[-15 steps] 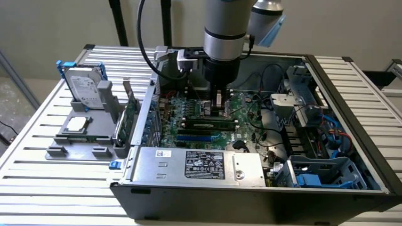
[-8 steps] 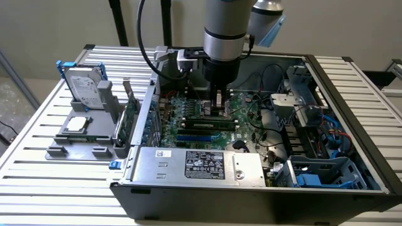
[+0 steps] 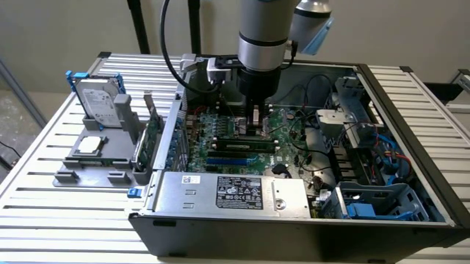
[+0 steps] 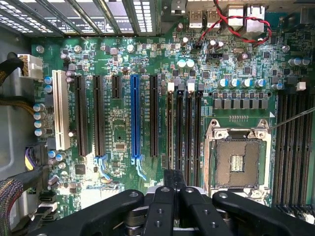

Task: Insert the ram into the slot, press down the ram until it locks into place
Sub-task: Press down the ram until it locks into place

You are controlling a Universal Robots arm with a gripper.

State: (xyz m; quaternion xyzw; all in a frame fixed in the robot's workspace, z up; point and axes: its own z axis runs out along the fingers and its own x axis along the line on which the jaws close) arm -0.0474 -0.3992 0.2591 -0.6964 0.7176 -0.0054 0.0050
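A slatted tabletop is spread under the open case. The ram is seen upright in the slot, near the gripper, whose fingers are pressed together. Force is best applied straight down, evenly.

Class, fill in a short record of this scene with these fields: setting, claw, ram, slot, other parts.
setting: open computer case on a slatted table
claw: the claw is shut and low over the motherboard, just above the ram
ram: the ram lies along its slot and appears seated; locking cannot be told
slot: the slot is long and black, beside the blue connector strip
other parts: empty processor socket; hard drive standing outside the case
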